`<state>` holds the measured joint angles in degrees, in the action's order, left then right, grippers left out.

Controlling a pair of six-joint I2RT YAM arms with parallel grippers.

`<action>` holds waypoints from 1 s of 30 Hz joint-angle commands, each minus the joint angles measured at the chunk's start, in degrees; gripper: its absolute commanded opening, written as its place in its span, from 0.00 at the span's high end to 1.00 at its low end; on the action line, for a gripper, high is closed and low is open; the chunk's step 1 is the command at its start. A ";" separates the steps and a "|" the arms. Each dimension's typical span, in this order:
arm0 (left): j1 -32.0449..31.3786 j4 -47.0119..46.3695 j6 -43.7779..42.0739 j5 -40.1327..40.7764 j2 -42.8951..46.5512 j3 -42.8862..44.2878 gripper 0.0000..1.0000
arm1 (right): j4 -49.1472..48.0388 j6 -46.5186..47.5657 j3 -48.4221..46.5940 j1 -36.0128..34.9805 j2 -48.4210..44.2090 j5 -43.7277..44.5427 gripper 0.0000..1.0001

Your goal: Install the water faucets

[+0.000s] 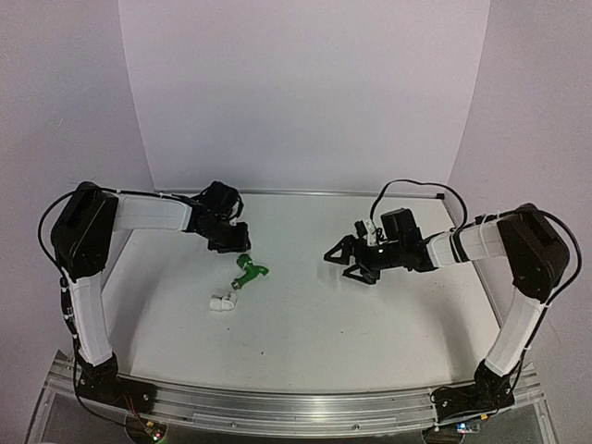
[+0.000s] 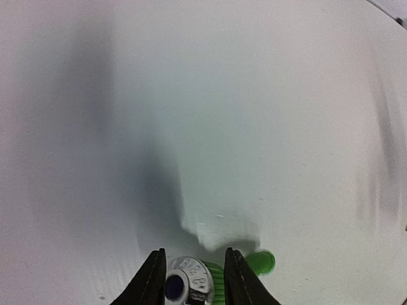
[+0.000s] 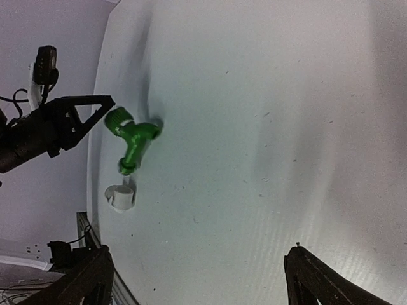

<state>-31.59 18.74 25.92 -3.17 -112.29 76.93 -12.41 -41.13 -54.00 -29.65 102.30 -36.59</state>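
My left pincer is clamped, as far as I can see, on the green tap by its knob. The white fitting lies on the counter at the tap's seven o'clock. My right pincer gapes wide at its three o'clock.

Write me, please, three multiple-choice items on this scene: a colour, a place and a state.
1. What colour is the small plastic tap with round knob and bent spout? A. red B. green C. blue
2. Where is the small white plastic pipe fitting? A. on top of the tap B. on the table, nearer the arm bases than the tap C. held aloft
3. How is the right end effector? A. shut on the fitting B. shut on the tap C. open, empty
Answers: B, green body; B, it lies by the spout's end; C, fingers wide apart.
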 commanded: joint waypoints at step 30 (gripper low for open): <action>-7.73 -2.58 -1.39 -8.25 4.06 -6.34 0.30 | -9.73 -5.32 -1.38 -3.87 5.14 -6.87 0.14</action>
<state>-39.03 16.55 24.09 -7.41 -105.36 66.92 -21.66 -47.65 -55.18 -32.43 109.21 -44.21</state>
